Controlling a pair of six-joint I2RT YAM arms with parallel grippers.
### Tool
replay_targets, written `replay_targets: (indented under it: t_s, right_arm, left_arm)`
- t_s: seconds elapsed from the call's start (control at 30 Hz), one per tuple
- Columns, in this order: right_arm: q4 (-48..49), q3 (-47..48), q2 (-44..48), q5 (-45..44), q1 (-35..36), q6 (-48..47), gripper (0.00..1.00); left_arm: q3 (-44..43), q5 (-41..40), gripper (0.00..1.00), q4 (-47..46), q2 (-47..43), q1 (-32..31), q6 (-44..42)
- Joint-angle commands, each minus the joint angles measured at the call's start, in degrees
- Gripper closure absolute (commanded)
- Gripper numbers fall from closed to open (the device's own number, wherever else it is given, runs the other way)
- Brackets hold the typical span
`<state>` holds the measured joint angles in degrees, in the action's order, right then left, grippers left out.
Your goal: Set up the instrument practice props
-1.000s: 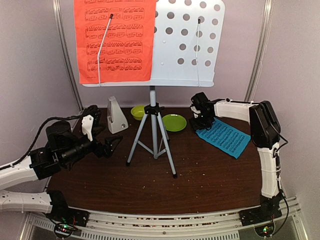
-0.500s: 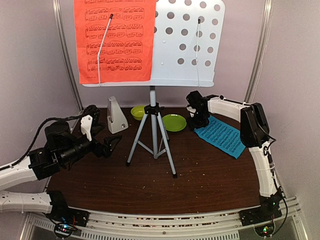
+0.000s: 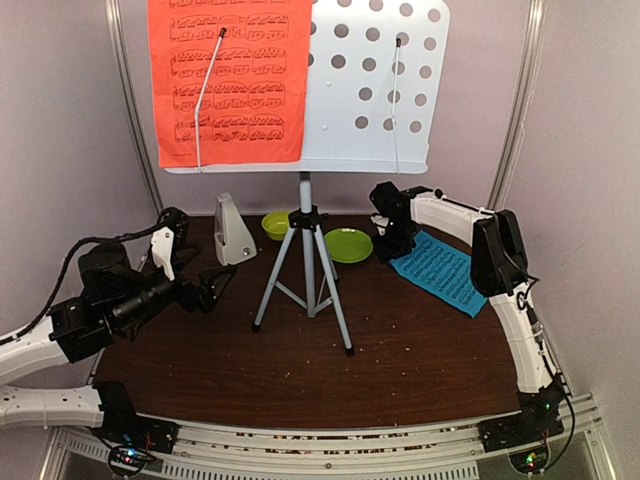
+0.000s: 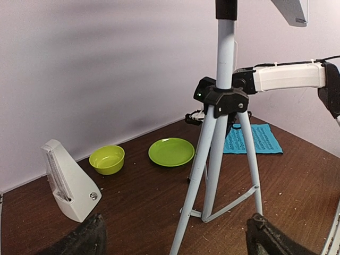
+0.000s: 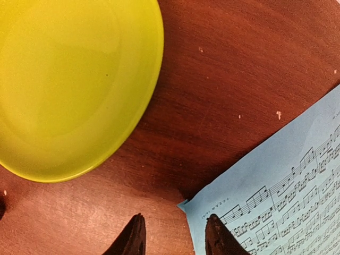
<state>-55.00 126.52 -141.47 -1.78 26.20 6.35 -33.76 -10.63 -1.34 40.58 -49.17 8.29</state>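
The pale grey perforated desk [image 3: 375, 90] stands on the grey tripod [image 3: 307, 262] and carries the red sheet [image 3: 228, 80] on its left half. The blue sheet [image 3: 442, 270] lies flat on the table at the right. The whitish metronome [image 3: 232, 232] stands left of the tripod. My right gripper [image 3: 396, 245] is open and points down at the blue sheet's near-left corner [image 5: 276, 196]: one fingertip [image 5: 217, 236] is over the corner, the other over bare wood. My left gripper [image 3: 207, 287] is open and empty, raised, facing the tripod [image 4: 223, 106] and the metronome [image 4: 69, 183].
A lime-green bowl [image 3: 276, 224] and a lime-green plate [image 3: 348, 245] sit behind the tripod; the plate [image 5: 69, 85] lies just left of my right gripper [image 5: 174, 236]. Crumbs are scattered over the dark wood table [image 3: 400, 350]. Walls close in at the back and both sides.
My right arm has swung a little left, bringing its gripper to the blue sheet's corner; the sheet has shifted slightly left. My left gripper has drawn back slightly to the left.
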Motion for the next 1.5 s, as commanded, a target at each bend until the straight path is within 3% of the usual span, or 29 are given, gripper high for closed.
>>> replay_targets:
  t_s: [0.0,0.13,0.4,0.67,1.0,1.3,1.47]
  right_arm:
    - [-4.0,4.2,-2.8,3.6,-1.8,1.9,0.61]
    - [-7.1,8.3,-5.3,7.1,-3.3,3.2,0.54]
    - [-0.8,-4.7,1.2,6.5,-4.0,4.3,0.48]
    - [-4.7,-6.9,1.8,17.9,-4.9,3.6,0.49]
    - [4.7,-31.5,15.0,21.4,-3.9,3.0,0.54]
    - [15.7,-58.7,32.6,25.2,-0.7,0.6,0.56]
    - [21.5,-66.2,44.8,25.2,-0.6,4.0,0.51]
  left_arm:
    - [-1.4,-1.3,0.07,0.3,-2.0,0.3,-1.1]
    - [-1.3,-1.6,0.07,0.7,-4.1,0.3,-1.0]
    - [-1.3,-2.5,0.07,2.5,-5.7,0.3,-1.1]
    - [-1.2,-2.5,0.07,2.7,-7.0,0.3,-1.0]
    - [-1.2,-1.9,0.07,2.9,-7.3,0.3,-1.0]
    - [-1.1,-1.3,0.07,2.8,-6.7,0.3,-1.5]
    - [-2.1,-0.6,0.07,2.6,-4.9,0.3,-2.0]
